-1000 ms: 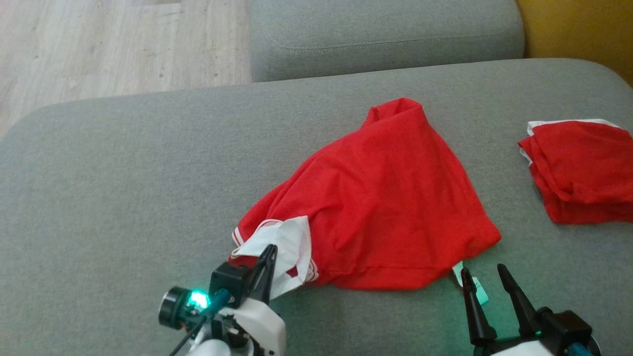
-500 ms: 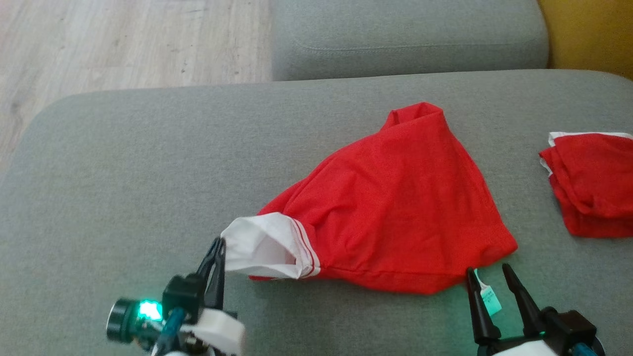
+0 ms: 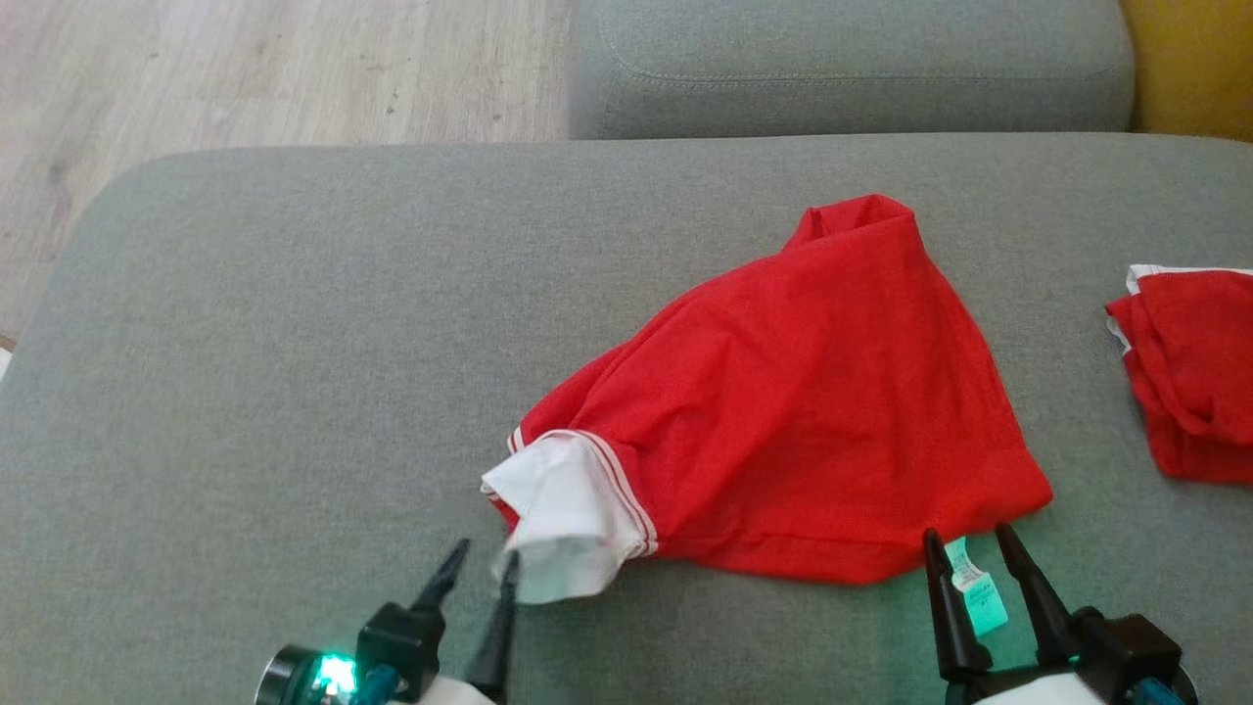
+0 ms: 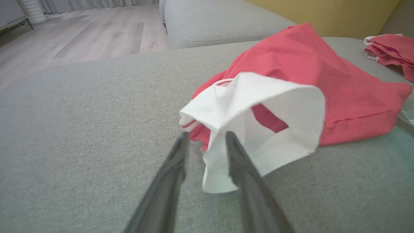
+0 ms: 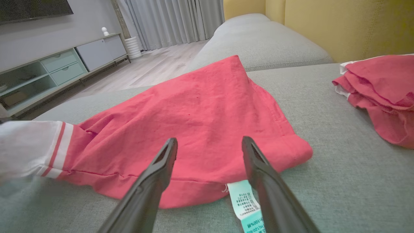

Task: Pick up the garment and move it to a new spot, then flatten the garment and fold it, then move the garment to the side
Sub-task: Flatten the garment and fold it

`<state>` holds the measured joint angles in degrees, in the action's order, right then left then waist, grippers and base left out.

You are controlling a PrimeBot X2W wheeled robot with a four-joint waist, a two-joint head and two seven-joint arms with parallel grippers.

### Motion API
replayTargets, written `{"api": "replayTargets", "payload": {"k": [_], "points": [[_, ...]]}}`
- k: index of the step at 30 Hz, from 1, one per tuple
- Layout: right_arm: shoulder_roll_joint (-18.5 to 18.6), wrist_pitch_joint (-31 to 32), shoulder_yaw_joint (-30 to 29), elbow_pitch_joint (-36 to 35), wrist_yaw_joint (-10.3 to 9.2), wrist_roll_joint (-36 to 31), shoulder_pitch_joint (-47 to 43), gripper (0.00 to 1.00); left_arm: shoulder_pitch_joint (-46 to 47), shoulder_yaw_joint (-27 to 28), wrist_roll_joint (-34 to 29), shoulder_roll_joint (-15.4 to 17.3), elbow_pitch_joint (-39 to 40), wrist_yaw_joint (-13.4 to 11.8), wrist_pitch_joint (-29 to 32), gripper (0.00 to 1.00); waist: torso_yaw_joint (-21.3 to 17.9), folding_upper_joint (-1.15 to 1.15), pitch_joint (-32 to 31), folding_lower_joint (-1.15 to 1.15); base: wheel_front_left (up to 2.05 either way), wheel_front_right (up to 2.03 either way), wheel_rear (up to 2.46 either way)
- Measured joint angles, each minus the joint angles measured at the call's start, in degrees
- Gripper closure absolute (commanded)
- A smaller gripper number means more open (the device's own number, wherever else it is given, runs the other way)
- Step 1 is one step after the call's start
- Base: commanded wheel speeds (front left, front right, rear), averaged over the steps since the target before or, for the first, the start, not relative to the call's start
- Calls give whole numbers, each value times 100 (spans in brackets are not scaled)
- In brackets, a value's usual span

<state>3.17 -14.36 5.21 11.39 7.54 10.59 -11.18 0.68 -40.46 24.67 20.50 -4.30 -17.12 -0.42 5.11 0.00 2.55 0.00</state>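
Since the earlier frames, the left gripper [image 3: 485, 553] has been opened: its fingers, previously closed on the white sleeve [image 3: 553, 509], are now seen parted, and the sleeve has been let go and lies slumped on the cushion. The whole head view has also shifted, which is attributed to the camera. In the left wrist view, an edge of the white sleeve is seen between and just past the two dark fingers, but it is not clamped; whether the nearer finger touches the cloth cannot be told. The right gripper [image 3: 967, 537] is held wide open with nothing gripped, and its fingers are set on either side of a pale green care label [image 3: 974, 587] that sticks out from the hem. The garment [image 3: 822, 392], a red shirt, is spread in a loose, uneven heap on the grey sofa cushion [image 3: 294, 343], right of the middle, with its white sleeve at the near left corner and a raised fold at its far end. A second red garment [image 3: 1189, 382], trimmed in white, lies folded well apart from it at the right edge of the same cushion. Beyond the cushion, another grey cushion [image 3: 842, 69] is seen, with a pale wooden floor [image 3: 245, 78] to its left and a yellow surface [image 3: 1194, 59] to its right.
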Motion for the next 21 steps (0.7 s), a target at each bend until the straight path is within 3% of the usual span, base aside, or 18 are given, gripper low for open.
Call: {"api": "replayTargets", "payload": {"k": [1, 5, 14, 21], "points": [[0, 0, 2, 2, 0, 0, 1, 0, -1, -5, 0, -2, 0, -1, 29, 0, 0, 0, 3, 0, 0, 0, 0], [0, 0, 13, 23, 0, 0, 1, 0, -2, -42, 1, 7, -5, 8, 89, 0, -16, 0, 14, 0, 0, 0, 0], [0, 0, 43, 51, 0, 1, 1, 0, 46, -120, 0, 174, -402, 287, 187, 0, -71, 0, -8, 0, 0, 0, 0], [8, 0, 127, 69, 0, 1, 8, 0, 467, -171, 98, 68, -1312, 713, -44, 0, -104, 0, -1, 0, 0, 0, 0]]}}
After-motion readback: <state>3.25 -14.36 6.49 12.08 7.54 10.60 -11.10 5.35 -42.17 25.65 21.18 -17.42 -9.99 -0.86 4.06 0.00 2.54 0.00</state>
